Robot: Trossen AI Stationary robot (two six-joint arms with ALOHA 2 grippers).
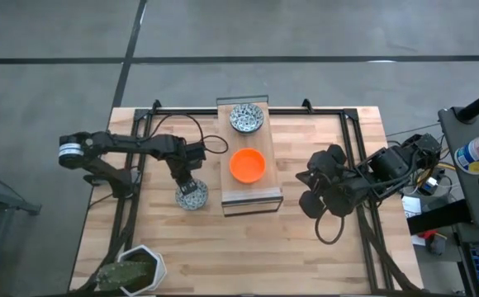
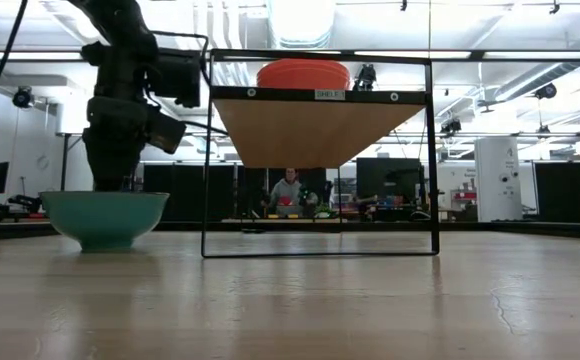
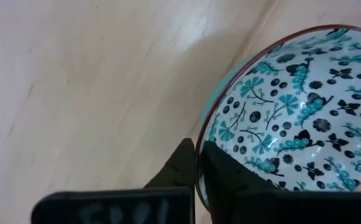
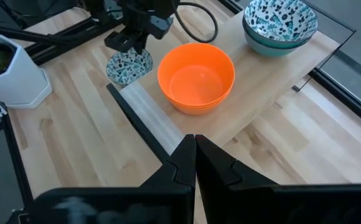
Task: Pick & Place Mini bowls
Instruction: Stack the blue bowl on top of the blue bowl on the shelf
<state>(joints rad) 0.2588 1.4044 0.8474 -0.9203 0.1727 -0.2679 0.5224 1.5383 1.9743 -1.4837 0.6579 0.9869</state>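
A mini bowl, white with blue patterning inside and teal outside [image 1: 192, 198], stands with its base on the table [image 2: 105, 220], left of the raised wooden shelf [image 1: 253, 195]. My left gripper [image 1: 186, 178] is above its far rim and shut on it [image 3: 198, 149]. On the shelf rest an orange mini bowl [image 1: 247, 165] and, farther back, a second patterned mini bowl [image 1: 246, 118]. My right gripper [image 1: 312, 191] waits to the right of the shelf, shut and empty [image 4: 195, 146]. My left gripper pinches the patterned bowl's rim [image 3: 203, 127], one finger inside the bowl [image 3: 230, 180] and one outside [image 3: 179, 169]. The fingers come from above, pointing down. The bowl stands upright with its base on the table.
A white angular pot with a green plant [image 1: 138, 268] stands at the table's near left corner. The shelf is a wooden board on a black wire frame [image 2: 315, 125] above the table. Black rails [image 1: 355, 140] run along the table's sides. A person sits far behind the table [image 2: 288, 190].
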